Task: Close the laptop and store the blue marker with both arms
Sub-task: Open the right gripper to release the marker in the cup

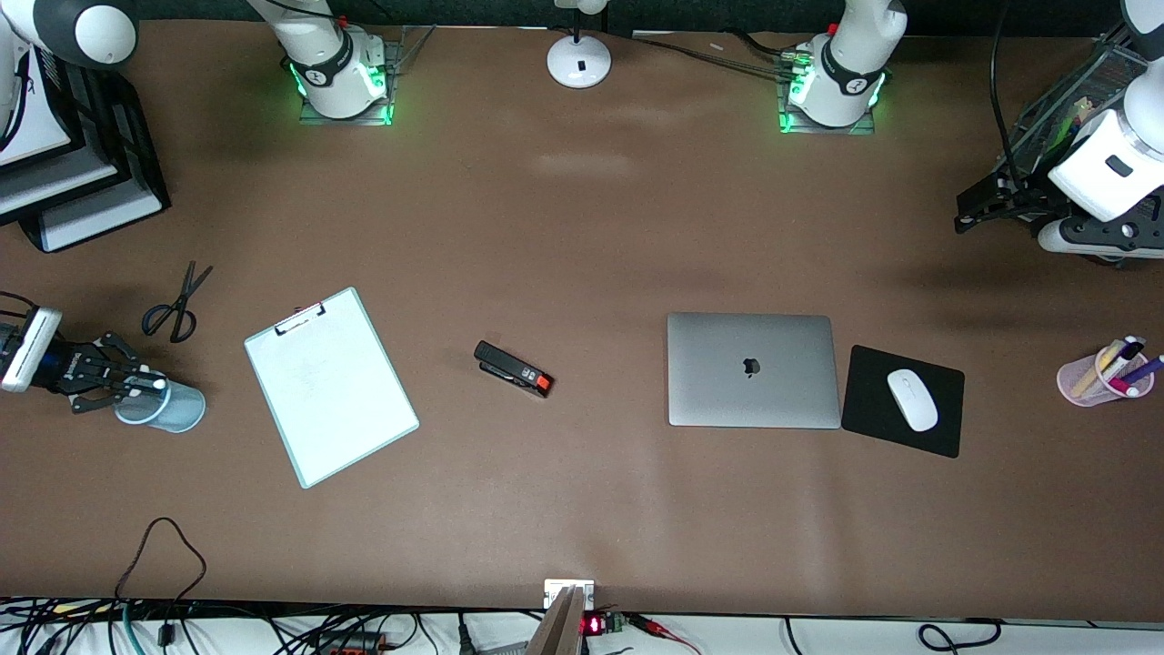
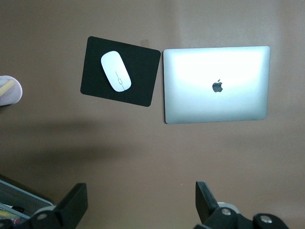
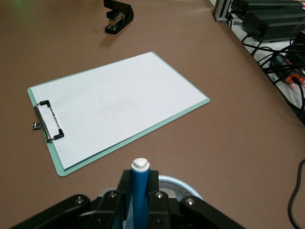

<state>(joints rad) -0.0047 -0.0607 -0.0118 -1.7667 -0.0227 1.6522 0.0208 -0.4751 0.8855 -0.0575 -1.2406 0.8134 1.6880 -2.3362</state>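
Brown table (image 1: 582, 227) before us, laptop (image 1: 753, 369) shut, right gripper (image 3: 139, 202) fingers pinching blue marker (image 3: 139, 191) upright over a cup (image 1: 164, 406), seen only by its wrist view, left gripper (image 2: 140, 202) fingers spread wide above bare table.

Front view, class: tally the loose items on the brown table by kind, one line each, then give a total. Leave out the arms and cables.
Computer gear: 3 - laptop, mouse, mouse pad
Desk tools: 3 - stapler, scissors, clipboard
Cups: 2 - blue cup, pink pen cup
Total: 8

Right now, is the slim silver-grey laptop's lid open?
No, the slim silver-grey laptop lies shut flat, its lid with the dark apple logo facing up, beside the black mouse pad.
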